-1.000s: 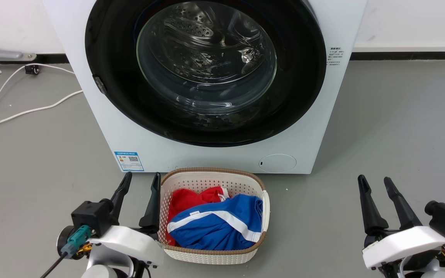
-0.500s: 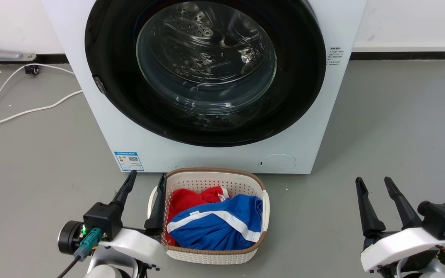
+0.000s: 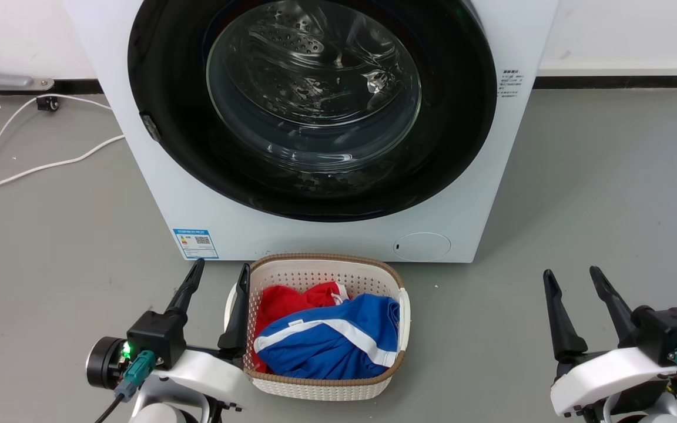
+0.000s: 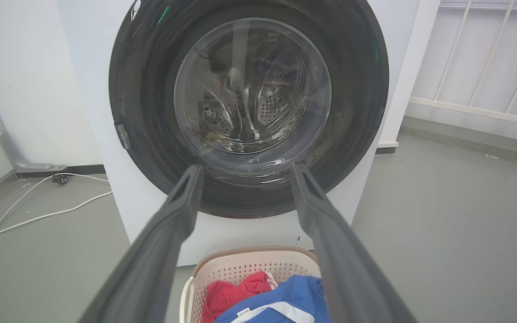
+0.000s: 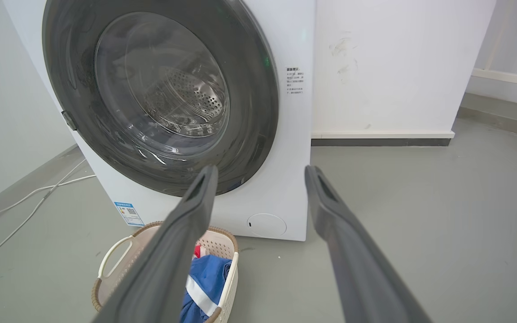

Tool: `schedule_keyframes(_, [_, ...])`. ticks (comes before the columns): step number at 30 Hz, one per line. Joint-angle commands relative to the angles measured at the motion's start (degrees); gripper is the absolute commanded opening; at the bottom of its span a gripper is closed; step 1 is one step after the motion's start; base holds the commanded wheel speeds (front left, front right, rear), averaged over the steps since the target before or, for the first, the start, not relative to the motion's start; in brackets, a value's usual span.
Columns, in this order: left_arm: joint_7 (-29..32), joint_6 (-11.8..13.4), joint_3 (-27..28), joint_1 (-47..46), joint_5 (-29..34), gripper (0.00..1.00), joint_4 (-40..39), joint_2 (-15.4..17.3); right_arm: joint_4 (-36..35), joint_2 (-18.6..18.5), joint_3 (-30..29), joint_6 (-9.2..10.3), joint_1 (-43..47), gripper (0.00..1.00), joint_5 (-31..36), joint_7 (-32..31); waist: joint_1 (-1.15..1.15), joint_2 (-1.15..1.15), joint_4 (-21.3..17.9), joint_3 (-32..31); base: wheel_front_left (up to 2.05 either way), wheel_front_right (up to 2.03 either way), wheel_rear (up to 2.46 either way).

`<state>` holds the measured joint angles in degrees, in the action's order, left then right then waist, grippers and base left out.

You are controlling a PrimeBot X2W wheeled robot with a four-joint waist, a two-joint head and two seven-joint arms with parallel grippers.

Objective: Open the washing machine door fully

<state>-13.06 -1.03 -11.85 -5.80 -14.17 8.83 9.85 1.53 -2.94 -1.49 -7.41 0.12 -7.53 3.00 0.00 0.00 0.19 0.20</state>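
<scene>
Grey floor runs to a white wall, with the white washer standing against it. The door lies closed, flat on the washer front, ahead of and above both grippers and well apart from them. Its glass bowl shows the steel drum behind. A small tab sits on the door rim on the left gripper's side. The left gripper is well above the floor, fingers spread wide and holding nothing, pointing toward the washer's lower panel. Its inner finger overlaps the left rim of the basket in the head view but is well above it. The basket stands just before the washer's base, between the two grippers, holding red and blue clothes. The right gripper is also spread wide and empty, well above bare floor beyond the washer's right edge, with open floor ahead and to its outer side. White cables trail on the floor ahead of the left gripper, outward of it.
</scene>
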Motion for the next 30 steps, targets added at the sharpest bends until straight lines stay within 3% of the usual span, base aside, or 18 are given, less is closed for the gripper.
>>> schedule_keyframes(1, [-0.5,-0.4,0.2,-0.1,1.1,1.0,0.0,-0.1,-0.5,0.1,-0.2,-0.12,0.6,1.0,1.0,0.3,0.0,0.0,0.0,0.0,0.0,0.0,0.0])
schedule_keyframes(18, [-2.3,-1.9,2.0,0.6,6.3,1.0,2.8,-1.7,-1.1,0.1,-0.5,-0.08,1.7,1.0,5.4,1.2,0.0,0.0,0.1,-0.3,0.0,0.0,0.0])
schedule_keyframes(30, [-2.2,-2.9,3.8,0.5,4.9,1.0,4.5,-2.8,-0.3,0.1,-0.8,-0.08,1.8,1.0,3.4,1.2,0.0,0.0,0.0,-0.5,0.0,0.0,0.0])
